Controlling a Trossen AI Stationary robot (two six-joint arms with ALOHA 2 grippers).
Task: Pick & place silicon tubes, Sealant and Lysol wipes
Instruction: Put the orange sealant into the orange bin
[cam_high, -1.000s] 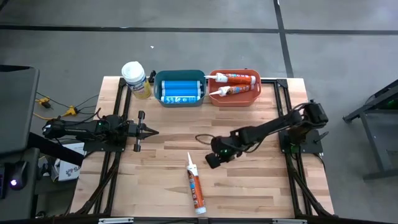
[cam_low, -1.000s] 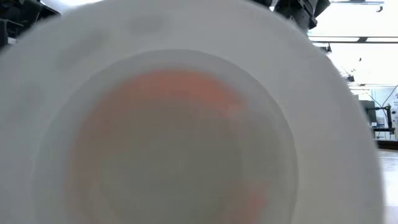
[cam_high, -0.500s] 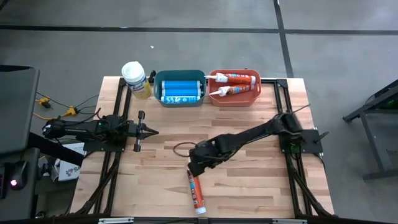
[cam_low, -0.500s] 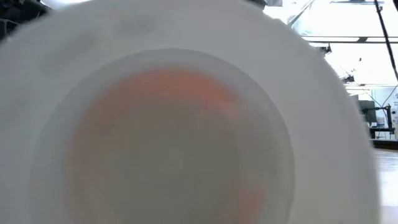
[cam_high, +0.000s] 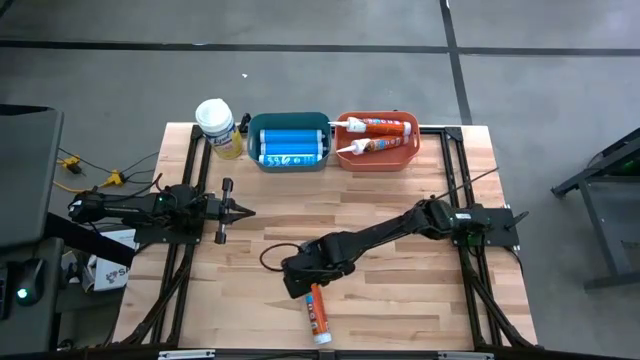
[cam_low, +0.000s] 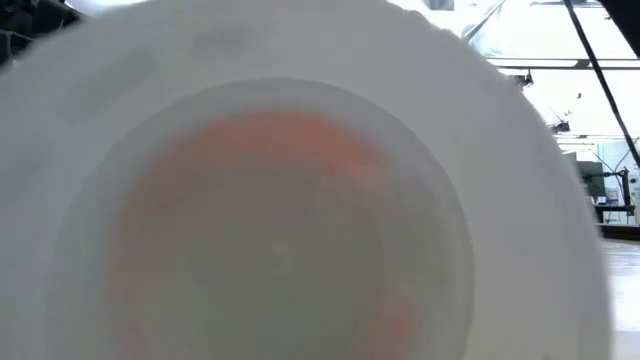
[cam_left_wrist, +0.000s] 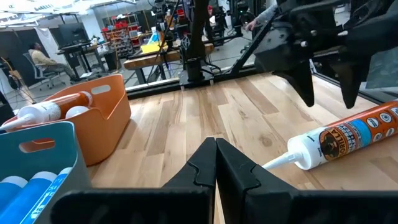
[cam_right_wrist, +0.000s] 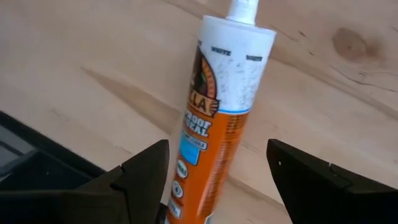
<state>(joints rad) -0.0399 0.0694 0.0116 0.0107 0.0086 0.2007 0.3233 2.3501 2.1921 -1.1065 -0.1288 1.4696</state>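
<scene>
Near table's front edge: sealant tube (cam_high: 317, 311), rigid, smooth, prone to roll; grasp mid-barrel. Right gripper (cam_high: 305, 279) spread wide astride it, empty; left gripper (cam_high: 243, 211) pinched closed, idle.

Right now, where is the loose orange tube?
In the high view the orange tube lies flat near the table's front edge, right gripper open over its nozzle end.

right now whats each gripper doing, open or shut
Left gripper: shut, empty, waiting at the table's left.
Right gripper: open, straddling the sealant tube, not gripping.
</scene>
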